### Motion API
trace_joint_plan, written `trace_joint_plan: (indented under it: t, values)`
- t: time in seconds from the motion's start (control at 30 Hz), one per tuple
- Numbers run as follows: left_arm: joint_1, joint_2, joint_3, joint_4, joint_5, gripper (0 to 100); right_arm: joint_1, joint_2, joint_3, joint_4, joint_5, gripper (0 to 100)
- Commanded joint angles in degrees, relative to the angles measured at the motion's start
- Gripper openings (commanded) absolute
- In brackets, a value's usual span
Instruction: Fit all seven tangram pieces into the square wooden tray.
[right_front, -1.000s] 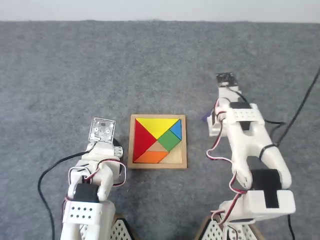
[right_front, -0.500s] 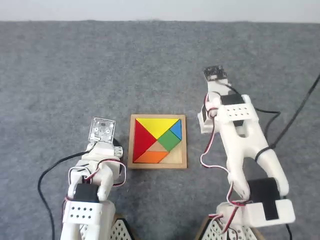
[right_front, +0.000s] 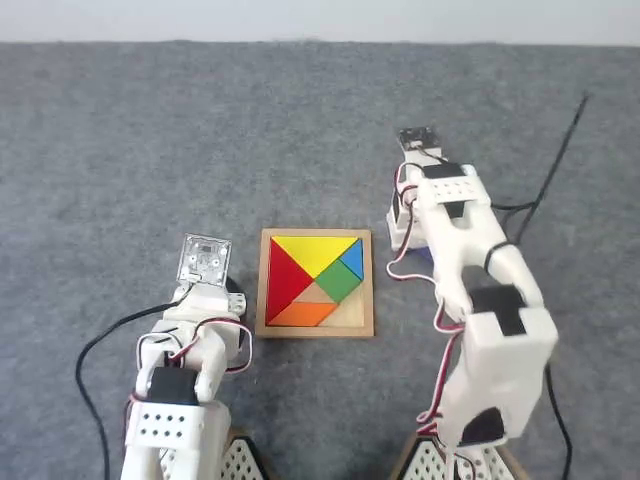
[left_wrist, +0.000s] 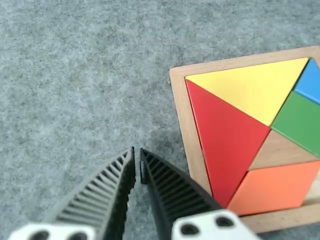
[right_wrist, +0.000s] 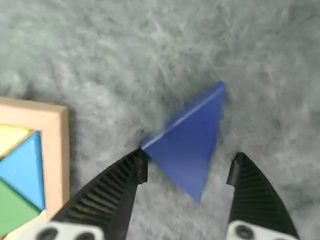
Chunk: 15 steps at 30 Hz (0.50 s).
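I read this as a robotics lab bench. My left arm (right_front: 185, 375) and right arm (right_front: 470, 280), white plastic with bare servo wires (right_front: 404, 262), stand at the near edge of a grey felt-covered table (right_front: 140, 130). The square wooden tray (right_front: 366, 300) lies between them, and a plain pale wall (right_front: 320, 18) closes the far side.

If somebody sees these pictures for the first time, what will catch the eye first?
The square wooden tray at the middle of the grey mat stands out first, with its big yellow triangle and red triangle. Next comes the dark blue triangle, lying on the mat outside the tray, between the open fingers of the right end effector.
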Motion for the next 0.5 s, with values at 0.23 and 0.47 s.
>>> trace_joint_plan:
  t: [0.23, 0.47]
  values:
    - [-0.2, -0.8, -0.5, 0.0, 0.2, 1, -0.7, 1.4, -6.2, 0.2, -0.8, 26.6]
    - [-0.2, -0.8, -0.5, 0.0, 0.2, 1, -0.7, 1.9, -9.5, -0.9, -17.0, 26.7]
